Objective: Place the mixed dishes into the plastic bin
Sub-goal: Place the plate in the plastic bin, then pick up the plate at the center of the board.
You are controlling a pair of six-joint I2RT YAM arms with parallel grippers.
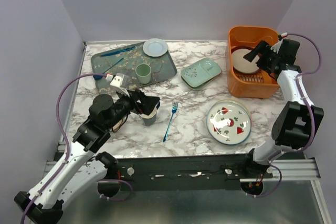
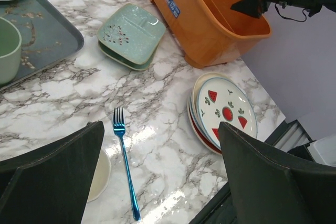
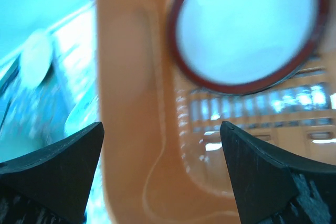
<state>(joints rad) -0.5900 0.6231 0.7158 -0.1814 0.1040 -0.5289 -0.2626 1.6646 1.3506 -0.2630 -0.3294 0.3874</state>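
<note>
The orange plastic bin [image 1: 253, 86] stands at the back right with a red-rimmed plate [image 1: 243, 60] leaning inside it. My right gripper [image 1: 261, 56] hovers open over the bin's rim [image 3: 131, 103], empty, facing that plate [image 3: 247, 30]. A stack of plates topped by a white one with red marks [image 1: 228, 121] lies at the front right. A pale-green divided dish [image 1: 201, 73] sits mid-table. My left gripper [image 1: 152, 104] is open and empty above a dark mug [image 1: 149, 118]; the mug's pale inside [image 2: 98, 174] shows beside the left finger.
A dark floral tray [image 1: 163, 69] at the back left holds a green cup [image 1: 143, 73], a small pale plate [image 1: 155, 47] and blue utensils. A blue fork [image 1: 169, 121] lies on the marble between the mug and the plate stack. Purple walls enclose the table.
</note>
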